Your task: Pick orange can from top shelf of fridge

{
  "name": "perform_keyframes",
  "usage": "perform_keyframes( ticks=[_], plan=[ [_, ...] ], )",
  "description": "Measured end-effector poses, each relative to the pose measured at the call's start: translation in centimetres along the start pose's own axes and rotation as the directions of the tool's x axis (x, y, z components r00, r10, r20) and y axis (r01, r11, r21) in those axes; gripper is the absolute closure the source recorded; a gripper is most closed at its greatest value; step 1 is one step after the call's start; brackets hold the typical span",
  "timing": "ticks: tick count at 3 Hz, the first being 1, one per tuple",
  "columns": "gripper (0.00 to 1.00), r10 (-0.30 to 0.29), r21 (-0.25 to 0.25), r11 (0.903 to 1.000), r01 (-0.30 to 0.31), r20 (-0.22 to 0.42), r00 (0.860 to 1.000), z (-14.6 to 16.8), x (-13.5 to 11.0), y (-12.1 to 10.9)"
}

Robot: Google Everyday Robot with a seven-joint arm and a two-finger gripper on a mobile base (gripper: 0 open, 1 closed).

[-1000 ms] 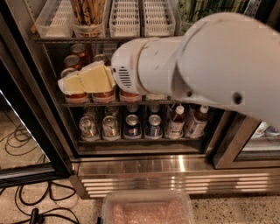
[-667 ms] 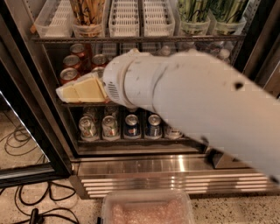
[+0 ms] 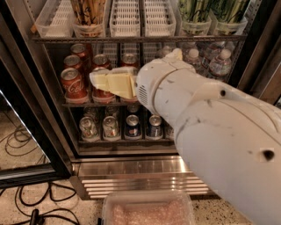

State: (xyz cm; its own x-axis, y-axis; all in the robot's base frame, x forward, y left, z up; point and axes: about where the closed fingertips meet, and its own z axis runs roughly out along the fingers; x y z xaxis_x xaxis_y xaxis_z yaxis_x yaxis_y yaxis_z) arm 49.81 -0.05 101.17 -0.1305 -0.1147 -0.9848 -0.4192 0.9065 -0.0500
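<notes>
Camera view: orange can point(image 3: 88, 11) brown-streaked, in tub point(image 3: 88, 30); hand point(image 3: 96, 80) before cola cans point(image 3: 72, 84), grip state unclear.

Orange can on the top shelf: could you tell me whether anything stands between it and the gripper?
The gripper sits lower, before the red cans. Between it and the orange can run the top shelf's front rail and a clear tub's wall.

Pale jaws before the red cans point(image 3: 72, 82), below the top shelf point(image 3: 57, 39)
</notes>
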Motion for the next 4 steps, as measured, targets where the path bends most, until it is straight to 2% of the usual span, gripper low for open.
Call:
perform_keyframes(
  ticks=[1, 2, 3, 4],
  plan=[
    [0.0, 0.004, 0.049, 0.9988, -0.004, 0.003, 1.0, -1.1, 0.0, -1.9],
    [0.0, 0.004, 0.049, 0.9988, -0.004, 0.003, 1.0, -1.1, 0.0, -1.9],
    [0.0, -0.02, 0.04, 0.9991, 0.017, 0.059, 0.998, -0.3, -1.2, -0.8],
    [0.0, -0.061, 0.008, 0.9981, 0.061, 0.153, 0.986, 1.5, -3.5, 1.3]
  ],
)
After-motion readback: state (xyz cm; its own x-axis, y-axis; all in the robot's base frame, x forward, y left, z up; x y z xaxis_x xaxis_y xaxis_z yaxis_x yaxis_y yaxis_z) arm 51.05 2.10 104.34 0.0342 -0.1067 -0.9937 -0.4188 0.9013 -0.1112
